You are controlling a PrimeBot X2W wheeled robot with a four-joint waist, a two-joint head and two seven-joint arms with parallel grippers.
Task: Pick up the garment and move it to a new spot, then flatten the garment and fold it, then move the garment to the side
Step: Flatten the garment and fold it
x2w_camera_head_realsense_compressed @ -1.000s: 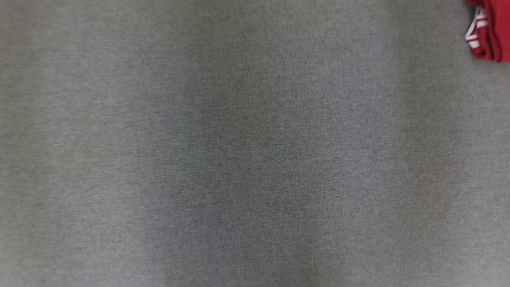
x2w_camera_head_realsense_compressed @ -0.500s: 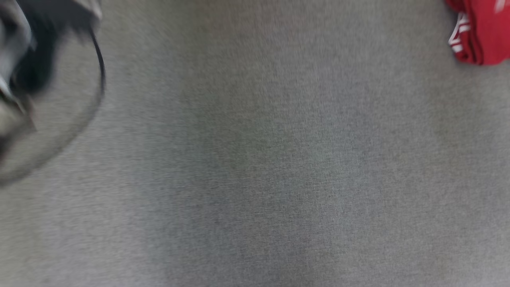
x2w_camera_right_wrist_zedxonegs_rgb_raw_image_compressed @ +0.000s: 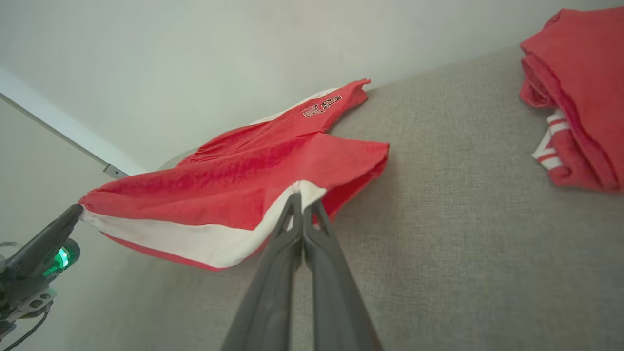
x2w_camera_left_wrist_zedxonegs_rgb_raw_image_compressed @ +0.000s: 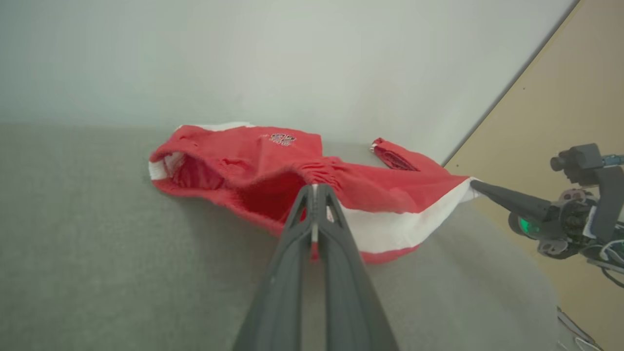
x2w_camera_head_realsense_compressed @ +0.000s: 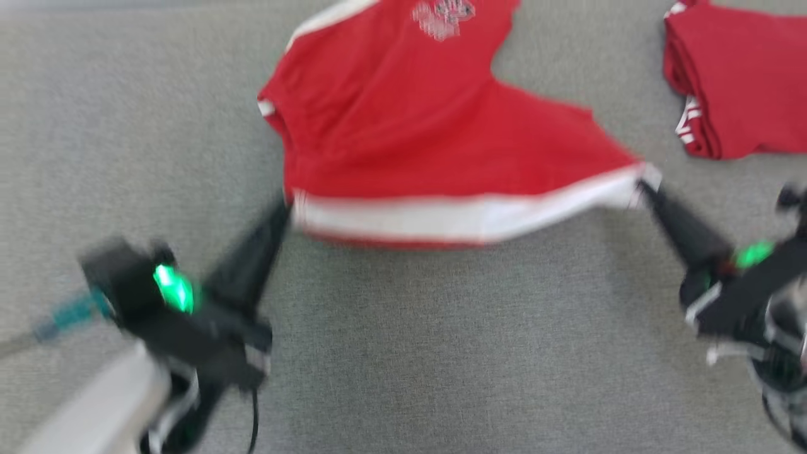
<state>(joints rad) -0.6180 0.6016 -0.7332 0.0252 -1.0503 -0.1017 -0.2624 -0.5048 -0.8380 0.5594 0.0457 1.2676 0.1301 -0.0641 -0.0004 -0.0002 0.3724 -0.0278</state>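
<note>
The garment (x2w_camera_head_realsense_compressed: 410, 126) is a pair of red shorts with a white side stripe and a small printed logo, stretched between both grippers above the grey cloth surface (x2w_camera_head_realsense_compressed: 441, 353). My left gripper (x2w_camera_head_realsense_compressed: 289, 211) is shut on its near left corner; in the left wrist view my left gripper (x2w_camera_left_wrist_zedxonegs_rgb_raw_image_compressed: 316, 190) pinches the white-striped edge of the garment (x2w_camera_left_wrist_zedxonegs_rgb_raw_image_compressed: 273, 156). My right gripper (x2w_camera_head_realsense_compressed: 643, 188) is shut on the white-striped right corner, and in the right wrist view my right gripper (x2w_camera_right_wrist_zedxonegs_rgb_raw_image_compressed: 301, 195) clamps that white tip of the garment (x2w_camera_right_wrist_zedxonegs_rgb_raw_image_compressed: 243, 190). The far part of the garment rests on the surface.
A second red garment (x2w_camera_head_realsense_compressed: 737, 82) with white stripes lies folded at the far right, also seen as the folded red garment (x2w_camera_right_wrist_zedxonegs_rgb_raw_image_compressed: 580, 97) in the right wrist view. A pale wall (x2w_camera_left_wrist_zedxonegs_rgb_raw_image_compressed: 292, 58) backs the surface. A tan panel stands beyond the right edge.
My arms have come down, bringing both grippers and the stretched garment into the head camera's picture; before it showed bare grey cloth with the folded garment at the upper right.
</note>
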